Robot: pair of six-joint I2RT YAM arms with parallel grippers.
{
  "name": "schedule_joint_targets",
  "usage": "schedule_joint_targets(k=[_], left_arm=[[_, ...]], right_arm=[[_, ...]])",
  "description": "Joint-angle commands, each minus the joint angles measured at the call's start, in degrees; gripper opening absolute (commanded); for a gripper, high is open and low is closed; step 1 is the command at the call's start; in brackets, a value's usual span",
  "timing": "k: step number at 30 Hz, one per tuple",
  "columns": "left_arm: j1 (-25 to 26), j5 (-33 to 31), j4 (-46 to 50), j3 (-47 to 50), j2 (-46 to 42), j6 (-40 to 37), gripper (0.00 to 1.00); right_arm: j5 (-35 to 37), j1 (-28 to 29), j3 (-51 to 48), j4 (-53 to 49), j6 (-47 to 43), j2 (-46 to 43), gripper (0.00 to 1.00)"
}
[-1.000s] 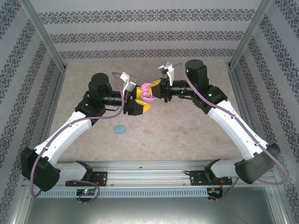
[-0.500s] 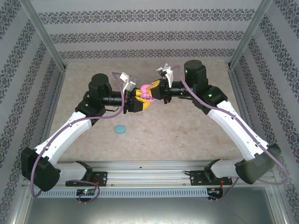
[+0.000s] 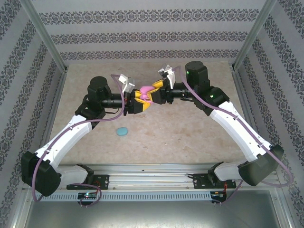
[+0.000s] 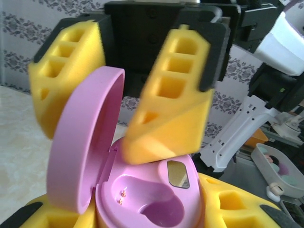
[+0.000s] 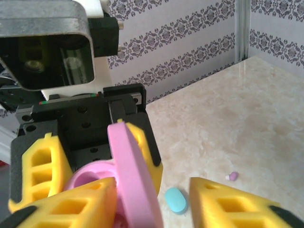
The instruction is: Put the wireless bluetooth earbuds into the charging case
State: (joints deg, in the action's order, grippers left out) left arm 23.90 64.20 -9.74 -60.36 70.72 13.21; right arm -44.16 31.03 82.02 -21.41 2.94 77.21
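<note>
Finding: within the last second the left gripper (image 3: 137, 100) has narrowed onto the base of the pink case (image 4: 156, 199) and now clamps it between its foam pads, clear of the surface (image 3: 190, 137). Over the same interval the right gripper (image 3: 154, 92) has gone from closed to parted. Its pads now straddle the raised lid (image 4: 80, 147), with a plain gap on one side, so it is not gripping.

The left gripper has also shifted slightly to the left.

Condition of case: the lid is open and near upright. The one well that shows is empty, with its contact pins exposed.

Location of parts: one pale pink earbud (image 5: 232, 176) lies on the surface, near the cyan case (image 5: 176, 199) and apart from it. Both are well below the held case.

Assessment: the handover appears complete. The left gripper alone carries the case, which frees the right to fetch an earbud. No earbud is seated yet, so insertion has not begun.
</note>
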Motion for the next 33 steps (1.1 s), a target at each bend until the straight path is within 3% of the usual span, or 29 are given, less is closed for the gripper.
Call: schedule_joint_targets(k=[1,11,14,20,26,33], left_arm=[[-1.38,-1.39,-4.11,1.26,-1.77,0.91,0.13],[-4.95,-4.06,-5.82,6.96,-3.46,2.74,0.13],[-6.6,-4.84,-5.7,8.85,-4.59,2.78,0.13],[-8.76,-6.79,-0.16,10.72,-8.06,-0.23,0.12],[-9.16,-8.56,6.54,10.55,-11.28,-4.18,0.13],[-9.4,-9.57,11.42,9.57,-13.67,-6.28,0.12]], right_arm=[[-0.48,0.61,0.34,1.19,2.85,-0.61,0.5],[1.6,-1.0,0.51,4.25,19.08,-0.57,0.59],[6.25,-2.36,0.42,2.54,22.72,-1.0,0.62],[16.66,-5.5,-0.97,-3.18,29.45,0.49,0.59],[18.69,-3.16,-0.13,-4.36,34.29,11.11,0.52],[17.94,4.38,16.83,-8.38,33.07,35.16,0.44]])
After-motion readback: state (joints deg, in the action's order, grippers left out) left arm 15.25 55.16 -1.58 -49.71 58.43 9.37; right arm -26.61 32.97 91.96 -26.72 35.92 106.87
